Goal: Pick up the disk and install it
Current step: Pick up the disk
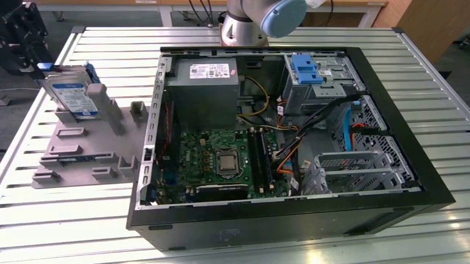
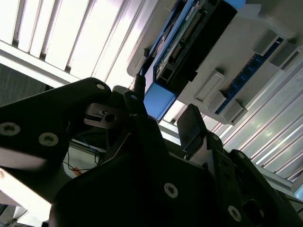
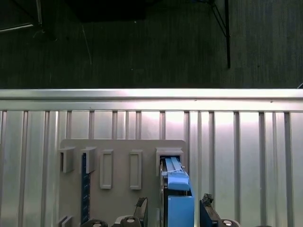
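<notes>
Disk (image 1: 74, 96) stood on edge in a grey rack (image 1: 81, 148) slot. We found the gripper (image 3: 173, 202) released at that slot, fingers (image 3: 141, 205) flanking the disk's flat faces without contact.

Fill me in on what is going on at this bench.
A single robot arm is working on a hard drive install. In both wrist views its gripper is at the disk, with a finger open on either side of the end of the blue bracket. The disk stands upright in a slot of the grey holder on the slatted table, beside the open computer case. It has not been lifted out or installed yet.
</notes>
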`<state>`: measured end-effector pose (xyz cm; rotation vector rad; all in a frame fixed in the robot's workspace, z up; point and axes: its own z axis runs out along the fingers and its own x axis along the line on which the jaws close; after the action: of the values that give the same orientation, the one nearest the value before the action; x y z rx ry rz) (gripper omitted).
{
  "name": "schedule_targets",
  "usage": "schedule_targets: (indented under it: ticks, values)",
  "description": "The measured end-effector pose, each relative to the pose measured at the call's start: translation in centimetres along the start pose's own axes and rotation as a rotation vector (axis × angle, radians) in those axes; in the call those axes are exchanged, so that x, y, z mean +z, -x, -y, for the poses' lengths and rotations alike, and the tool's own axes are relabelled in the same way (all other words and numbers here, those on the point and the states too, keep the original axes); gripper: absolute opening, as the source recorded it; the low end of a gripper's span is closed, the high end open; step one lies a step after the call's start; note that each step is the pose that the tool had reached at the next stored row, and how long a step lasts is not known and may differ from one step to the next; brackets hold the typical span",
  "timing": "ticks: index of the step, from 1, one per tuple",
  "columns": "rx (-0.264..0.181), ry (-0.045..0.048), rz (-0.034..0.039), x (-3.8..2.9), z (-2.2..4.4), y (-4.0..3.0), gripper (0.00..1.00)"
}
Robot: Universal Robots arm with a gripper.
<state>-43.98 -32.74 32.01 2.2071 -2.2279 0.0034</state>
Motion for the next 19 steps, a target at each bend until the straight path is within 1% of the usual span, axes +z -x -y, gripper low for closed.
schedule_targets:
  ticks: [3,7,8,11,19]
  values:
    - [-0.002,-0.0004,0.0028,0.35,-0.04,0.01,0.55]
    - [-0.003,-0.0004,0.0028,0.37,-0.04,0.0,0.55]
    - [-0.007,-0.0007,0.0029,0.42,-0.04,0.0,0.55]
    - [-0.046,-0.0009,0.0028,0.58,-0.04,0.0,0.55]
    - [-0.047,-0.0008,0.0029,1.71,-0.11,0.01,0.55]
